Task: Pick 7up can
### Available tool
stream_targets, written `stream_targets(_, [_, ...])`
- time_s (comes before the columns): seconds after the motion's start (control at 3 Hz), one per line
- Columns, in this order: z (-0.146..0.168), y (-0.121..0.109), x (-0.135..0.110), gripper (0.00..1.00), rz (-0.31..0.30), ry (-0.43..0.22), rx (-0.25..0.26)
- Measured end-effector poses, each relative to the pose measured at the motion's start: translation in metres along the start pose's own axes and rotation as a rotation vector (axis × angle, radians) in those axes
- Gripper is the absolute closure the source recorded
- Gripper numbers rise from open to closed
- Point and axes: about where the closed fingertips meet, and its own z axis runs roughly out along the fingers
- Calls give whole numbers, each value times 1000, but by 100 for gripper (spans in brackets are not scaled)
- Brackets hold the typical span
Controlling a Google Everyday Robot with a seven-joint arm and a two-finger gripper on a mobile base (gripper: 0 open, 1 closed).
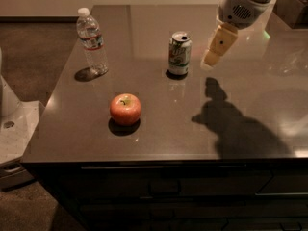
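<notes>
1. The 7up can [179,53] stands upright on the dark bench [159,134], toward the far middle. Its silver top and the opening face up.
2. The gripper [211,57] hangs in the air just to the right of the can, near it but apart from it. Its cream-coloured end slants down and leftward toward the can's lower half.
3. The white arm housing [240,6] rises from it to the upper right corner.
4. Seen from this side, the gripper looks like one cream shape, so I cannot tell whether it is spread or pressed together.
5. The arm's shadow [231,124] lies on the bench, right of the can and nearer the front edge.
6. A clear water bottle [91,42] with a white cap stands upright near the far left edge, well apart from the can.
7. A red apple [125,109] sits nearer the front, between bottle and can from left to right, touching neither.
</notes>
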Motion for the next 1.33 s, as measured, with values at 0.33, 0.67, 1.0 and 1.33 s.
stream_targets(0.33, [23, -23, -22, 0, 47, -59, -23])
stream_targets(0.67, [47, -37, -39, 0, 80, -99, -51])
stream_targets(1.0, [72, -45, -53, 0, 121, -127, -85])
stream_targets(1.33, [88, -49, -63, 0, 135, -131, -92])
